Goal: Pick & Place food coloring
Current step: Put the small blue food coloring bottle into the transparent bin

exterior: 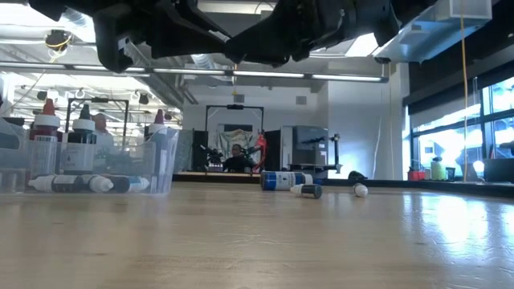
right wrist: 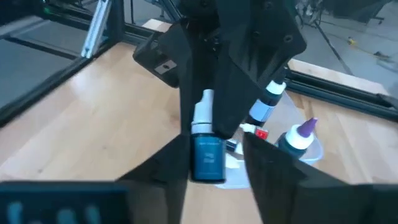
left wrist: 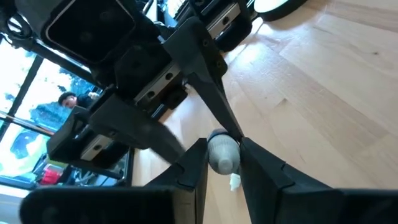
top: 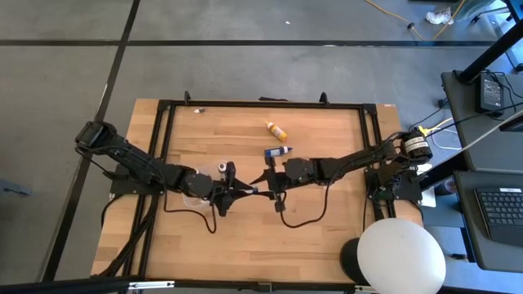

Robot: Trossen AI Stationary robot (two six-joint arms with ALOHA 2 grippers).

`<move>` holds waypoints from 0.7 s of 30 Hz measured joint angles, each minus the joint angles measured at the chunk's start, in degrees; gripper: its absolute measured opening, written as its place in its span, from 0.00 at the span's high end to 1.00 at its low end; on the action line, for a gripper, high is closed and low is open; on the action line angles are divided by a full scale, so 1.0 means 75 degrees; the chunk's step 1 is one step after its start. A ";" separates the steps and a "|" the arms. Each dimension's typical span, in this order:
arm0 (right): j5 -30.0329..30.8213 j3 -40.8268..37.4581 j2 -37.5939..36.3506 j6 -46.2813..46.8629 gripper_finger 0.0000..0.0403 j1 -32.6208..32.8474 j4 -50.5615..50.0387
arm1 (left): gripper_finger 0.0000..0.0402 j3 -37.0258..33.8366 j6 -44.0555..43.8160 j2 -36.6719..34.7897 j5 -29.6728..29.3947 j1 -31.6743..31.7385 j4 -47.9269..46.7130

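Note:
A small blue food coloring bottle [right wrist: 207, 157] with a white cap is up in the air at mid-table, between my two grippers, which meet tip to tip. My left gripper [top: 248, 191] [left wrist: 222, 148] is shut on it. My right gripper [top: 264, 180] [right wrist: 215, 149] is open, its fingers standing either side of the blue body. A clear tray [exterior: 161, 164] holding several bottles stands under my left arm. A yellow bottle [top: 276, 130] and a blue one [top: 278, 151] lie on their sides toward the far edge. My left gripper pinches the bottle's white cap end [left wrist: 222, 153] between its two fingers, coming level from the table's left. The bottle is lifted clear of the table, its blue body pointing toward my right gripper. My right gripper has the bottle's body close against one finger [right wrist: 174, 163]; whether they touch I cannot tell.
A small white-capped bottle stands in the tray. In the low view two bottles [exterior: 285, 180] [exterior: 307, 190] and a small white ball [exterior: 361, 190] lie on the wood farther back. A black frame [top: 261, 104] borders the table. Bare wood lies toward the near edge.

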 joint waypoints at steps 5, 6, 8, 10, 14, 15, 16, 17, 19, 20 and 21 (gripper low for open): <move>0.0948 0.0004 -0.0087 -0.0169 0.47 0.0015 -0.0208 | 0.81 0.0000 -0.0582 0.0000 -0.0211 0.0015 -0.0118; 0.1147 0.0012 -0.0115 -0.0133 0.46 0.0015 -0.0319 | 0.81 0.0000 -0.0737 0.0000 -0.0280 0.0015 -0.0188; 0.1412 0.0011 -0.0214 -0.0097 0.43 0.0015 -0.0792 | 0.82 0.0000 -0.1058 0.0000 -0.0440 0.0017 -0.0332; 0.1567 0.0006 -0.0288 -0.0093 0.42 0.0001 -0.1211 | 0.82 0.0006 -0.1413 0.0000 -0.0618 0.0000 -0.0474; 0.1950 -0.0006 -0.0324 -0.0049 0.41 -0.0020 -0.1708 | 0.81 0.0006 -0.2082 -0.0003 -0.0691 -0.0017 -0.0731; 0.2062 -0.0006 -0.0330 -0.0048 0.41 -0.0016 -0.1890 | 0.81 0.0006 -0.2271 -0.0003 -0.0698 -0.0017 -0.0790; 0.2203 -0.0006 -0.0330 -0.0039 0.41 -0.0011 -0.2080 | 0.81 0.0006 -0.2479 -0.0003 -0.0707 -0.0017 -0.0836; 0.2370 -0.0006 -0.0330 0.0029 0.41 -0.0006 -0.2305 | 0.81 0.0006 -0.2671 -0.0003 -0.0732 -0.0017 -0.0905; 0.2734 -0.0006 -0.0330 0.0244 0.41 -0.0017 -0.2651 | 0.82 0.0006 -0.3003 -0.0004 -0.0827 -0.0023 -0.1111; 0.2898 -0.0006 -0.0330 0.0362 0.41 -0.0037 -0.2806 | 0.82 0.0006 -0.3146 -0.0018 -0.0865 -0.0026 -0.1225; 0.2994 -0.0006 -0.0330 0.0476 0.41 -0.0061 -0.2973 | 0.82 0.0006 -0.3300 -0.0054 -0.0917 -0.0023 -0.1382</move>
